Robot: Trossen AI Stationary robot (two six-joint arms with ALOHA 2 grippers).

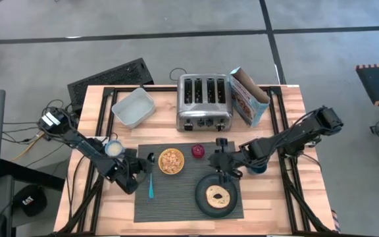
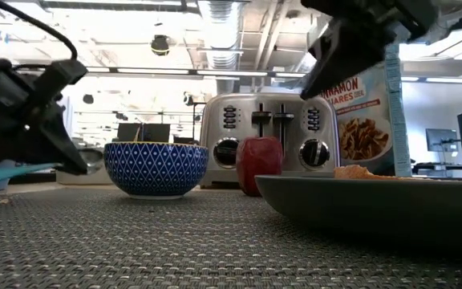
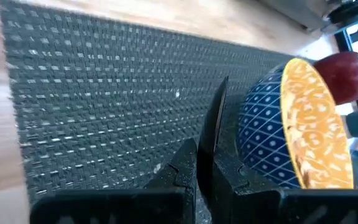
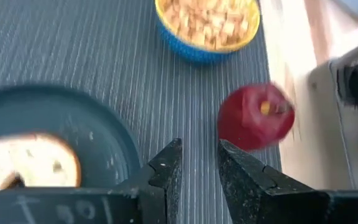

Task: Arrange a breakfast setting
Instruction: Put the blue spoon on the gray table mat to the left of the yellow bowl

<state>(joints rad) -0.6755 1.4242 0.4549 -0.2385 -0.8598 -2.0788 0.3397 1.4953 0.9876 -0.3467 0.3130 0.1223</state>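
Observation:
A dark grey ribbed placemat [image 1: 176,197] lies on the table's near middle. On it stand a bowl of cereal, yellow inside and blue outside [image 1: 171,160], a red fruit [image 1: 197,151] and a dark plate [image 1: 206,204] with a bagel [image 1: 216,194]. My left gripper [image 1: 146,164] is at the bowl's left, shut on the blue-handled spoon [image 1: 151,185]. My right gripper [image 4: 199,168] is open and empty above the mat, between the plate and the red fruit [image 4: 256,117]. The dark blue cup [image 1: 258,168] stands under my right arm. My left gripper pinches the spoon between its two fingers [image 3: 182,171]; the spoon shows edge-on as a thin dark strip [image 3: 215,118] running out past them. The gripper comes slanting down from the table's left. The blue handle [image 1: 151,187] reaches toward the near edge. I cannot tell whether it rests on the mat.
A chrome toaster [image 1: 204,102], a cereal box [image 1: 249,97] and a white tub [image 1: 133,107] stand along the far side. A small round white dish [image 1: 114,148] sits beside my left arm. A keyboard [image 1: 110,78] lies past the far left corner.

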